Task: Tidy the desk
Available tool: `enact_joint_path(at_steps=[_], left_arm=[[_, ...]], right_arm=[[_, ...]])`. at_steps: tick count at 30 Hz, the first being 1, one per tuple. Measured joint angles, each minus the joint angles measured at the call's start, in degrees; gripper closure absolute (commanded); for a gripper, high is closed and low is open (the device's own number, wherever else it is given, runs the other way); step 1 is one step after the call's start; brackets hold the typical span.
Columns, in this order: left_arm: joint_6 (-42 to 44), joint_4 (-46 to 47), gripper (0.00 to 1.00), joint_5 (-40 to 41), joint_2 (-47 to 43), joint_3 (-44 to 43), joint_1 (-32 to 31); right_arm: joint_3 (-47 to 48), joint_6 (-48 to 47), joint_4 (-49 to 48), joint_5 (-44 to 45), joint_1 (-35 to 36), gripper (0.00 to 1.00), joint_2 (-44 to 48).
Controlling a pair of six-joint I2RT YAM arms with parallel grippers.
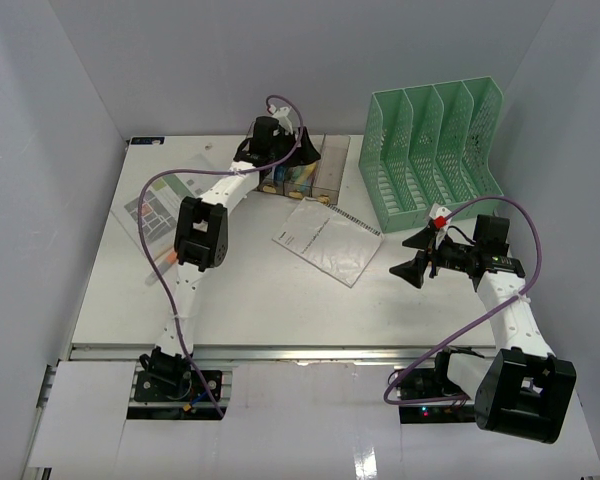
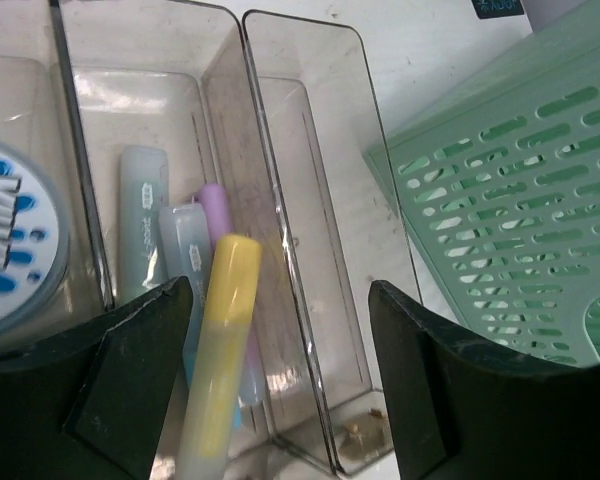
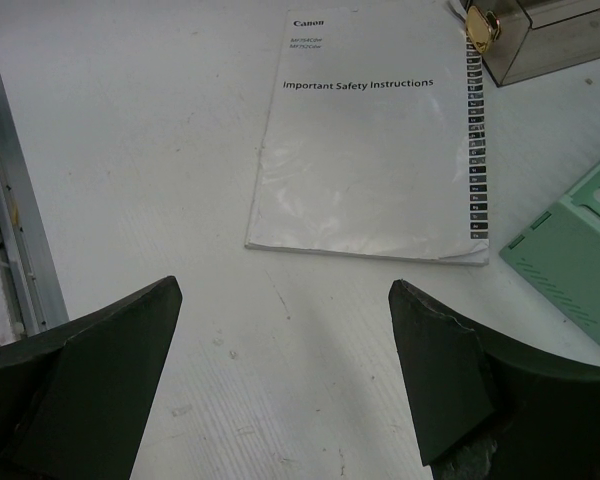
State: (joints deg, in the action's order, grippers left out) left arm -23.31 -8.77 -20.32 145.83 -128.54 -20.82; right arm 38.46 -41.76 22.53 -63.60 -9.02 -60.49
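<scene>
I see my left gripper [image 2: 280,375] spread wide over a clear bin [image 2: 130,110] of toothbrush cases [image 2: 220,340]; right gripper [image 3: 285,370] spread above the desk [image 3: 130,150], near a booklet [image 3: 370,150]

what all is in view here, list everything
desk: 1, white, under everything
file rack: 1, green mesh, far right
bins: at least 3, clear brownish, row left of the rack
Canon safety booklet: 1, white, desk centre
leaflet: 1, grey-green print, left side
toothbrush cases: 4, yellow, purple, two pale, in one bin
round item: 1, white and blue, next bin over
left fingers: 2, black, open over the bins
right fingers: 2, black, open near the booklet
</scene>
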Motion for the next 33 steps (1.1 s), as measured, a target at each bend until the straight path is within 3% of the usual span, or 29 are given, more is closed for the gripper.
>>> enact_joint_path(at_steps=[5, 8, 10, 14, 17, 20, 26, 33], left_arm=[[1.9, -0.9, 0.12, 3.9, -15.1, 16.1, 0.1], [3.4, -0.5, 0.02, 6.4, -32.6, 32.6, 0.9], [4.3, 2.0, 0.02, 8.2, -45.1, 43.3, 1.9], [5.6, 1.4, 0.02, 11.6, -69.7, 63.3, 7.5], [6.6, 0.2, 0.02, 15.2, -80.9, 73.7, 14.3], [9.7, -3.5, 0.02, 19.9, -84.3, 81.8, 18.1], [21.2, -6.9, 0.02, 24.0, -82.8, 91.6, 18.6], [30.2, -5.1, 0.02, 26.5, -79.8, 94.4, 19.8]], right_arm=[[0.0, -0.4, 0.1, 0.8, 0.0, 0.09, 0.0], [0.0, -0.6, 0.1, 1.0, 0.0, 0.09, 0.0], [0.0, -0.7, 0.2, 0.9, 0.0, 0.09, 0.1], [0.0, -0.8, 0.5, 0.8, 0.0, 0.09, 0.4], [0.0, -0.9, 0.6, 0.5, 0.0, 0.09, 0.6], [0.0, -0.9, 0.6, 0.3, 0.0, 0.09, 0.7], [0.0, -1.0, 1.0, 0.2, 0.0, 0.09, 1.0], [0.0, -1.4, 1.2, 0.2, 0.0, 0.09, 1.3]])
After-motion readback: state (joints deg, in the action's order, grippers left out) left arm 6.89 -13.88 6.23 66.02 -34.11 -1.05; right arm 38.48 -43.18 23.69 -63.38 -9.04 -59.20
